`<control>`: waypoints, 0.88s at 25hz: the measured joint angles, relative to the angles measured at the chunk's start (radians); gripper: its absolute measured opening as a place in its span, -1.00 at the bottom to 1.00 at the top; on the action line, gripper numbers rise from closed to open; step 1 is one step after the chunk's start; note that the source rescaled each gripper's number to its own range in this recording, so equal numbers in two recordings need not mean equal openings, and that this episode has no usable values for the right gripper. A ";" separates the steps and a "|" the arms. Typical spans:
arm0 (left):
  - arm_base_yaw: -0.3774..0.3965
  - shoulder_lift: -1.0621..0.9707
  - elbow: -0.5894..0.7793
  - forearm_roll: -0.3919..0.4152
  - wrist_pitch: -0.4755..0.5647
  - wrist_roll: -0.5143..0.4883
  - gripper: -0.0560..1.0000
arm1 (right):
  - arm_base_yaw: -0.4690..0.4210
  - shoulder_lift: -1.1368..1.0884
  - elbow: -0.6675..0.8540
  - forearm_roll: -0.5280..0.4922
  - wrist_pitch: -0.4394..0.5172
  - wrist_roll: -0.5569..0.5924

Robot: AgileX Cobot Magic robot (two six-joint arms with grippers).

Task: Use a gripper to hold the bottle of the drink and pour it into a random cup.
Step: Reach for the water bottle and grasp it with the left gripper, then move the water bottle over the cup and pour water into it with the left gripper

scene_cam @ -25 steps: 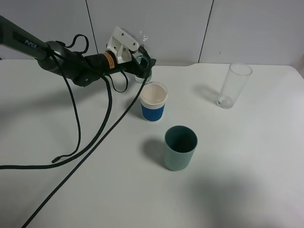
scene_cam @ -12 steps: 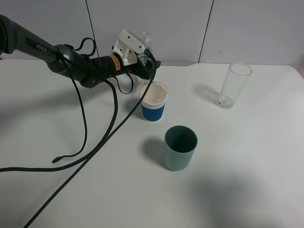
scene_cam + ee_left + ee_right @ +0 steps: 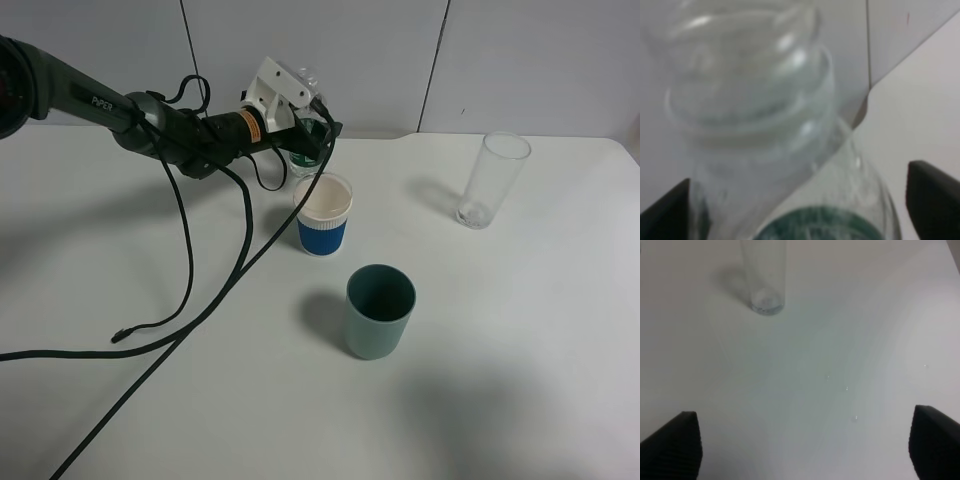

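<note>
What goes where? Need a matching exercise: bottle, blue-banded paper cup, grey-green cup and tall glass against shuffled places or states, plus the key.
Things:
1. bottle
2. paper cup
3. grey-green cup
4. tall glass

Places or states:
A. far right, standing alone
B. frontmost in the high view, dark inside
C. between the fingers of the left gripper
D. just in front of the bottle, white inside

Pairs: 1-C, 2-D, 3-B, 4-A
</note>
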 joint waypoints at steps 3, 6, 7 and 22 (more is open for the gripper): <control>-0.005 0.019 -0.025 0.000 0.018 -0.001 0.30 | 0.000 0.000 0.000 0.000 0.000 0.000; -0.007 0.021 -0.025 0.000 0.028 -0.002 0.30 | 0.000 0.000 0.000 0.000 0.000 0.000; -0.007 0.021 -0.025 0.000 0.032 -0.003 0.30 | 0.000 0.000 0.000 0.000 0.000 0.000; -0.007 0.021 -0.027 0.000 0.034 -0.007 -0.89 | 0.000 0.000 0.000 0.000 0.000 0.000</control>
